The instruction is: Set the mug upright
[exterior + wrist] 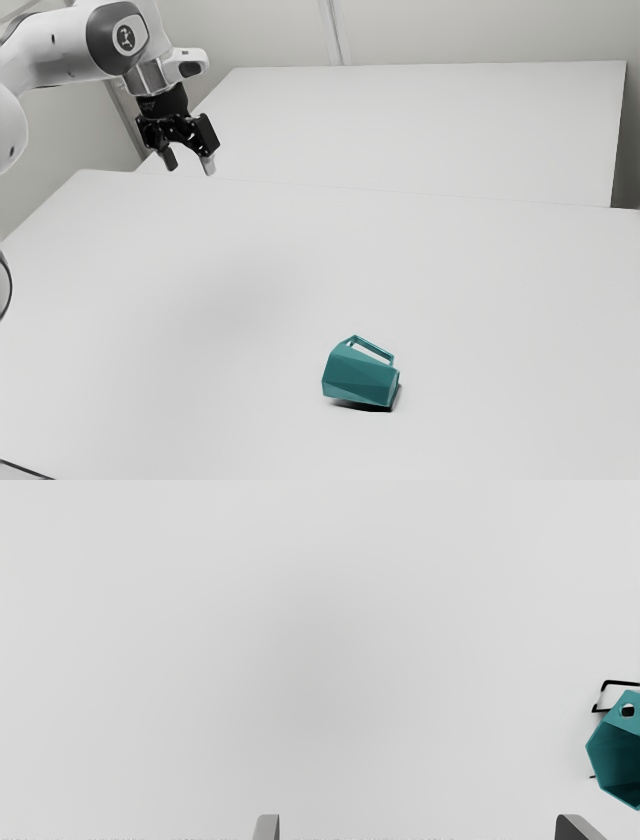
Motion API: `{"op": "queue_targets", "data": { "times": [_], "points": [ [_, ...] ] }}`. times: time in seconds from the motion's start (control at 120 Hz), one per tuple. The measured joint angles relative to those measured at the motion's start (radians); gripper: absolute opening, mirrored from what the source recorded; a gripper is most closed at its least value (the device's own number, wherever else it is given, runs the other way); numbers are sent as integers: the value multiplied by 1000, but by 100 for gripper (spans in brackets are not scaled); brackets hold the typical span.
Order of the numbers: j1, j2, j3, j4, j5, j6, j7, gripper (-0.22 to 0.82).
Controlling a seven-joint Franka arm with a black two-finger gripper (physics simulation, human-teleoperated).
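Lying on side, mug [352, 374] likely light, stiff, somewhat slippery; faceted walls [370, 386] probably best hold, thin handle [375, 347] less sure. Gripper [189, 167] spread wide, empty.

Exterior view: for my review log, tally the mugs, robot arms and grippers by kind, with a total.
Mugs, teal mug: 1
Robot arms, mostly white arm: 1
Grippers, black two-finger gripper: 1
Total: 3

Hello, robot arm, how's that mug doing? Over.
Gripper open, empty, off the table. Mug on its side, handle up. No obstacle seen.
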Motion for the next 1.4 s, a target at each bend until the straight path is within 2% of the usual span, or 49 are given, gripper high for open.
{"op": "queue_targets", "data": {
  "times": [0.3, 0.533, 0.65, 0.758, 0.975, 1.167, 1.4],
  "points": [
    [2, -10, -3, -12, -4, -11, -19, 60],
    [2, -135, -19, -263, -194, 22, -26, 60],
    [10, -208, -32, -466, -314, 123, -15, 60],
    [9, -220, -42, -604, -450, 248, 17, 60],
    [-4, -236, -134, -824, -661, 462, 100, 60],
    [-8, -151, -170, -859, -784, 582, 182, 60],
    [8, -100, -232, -893, -978, 635, 288, 60]
  ]
}}
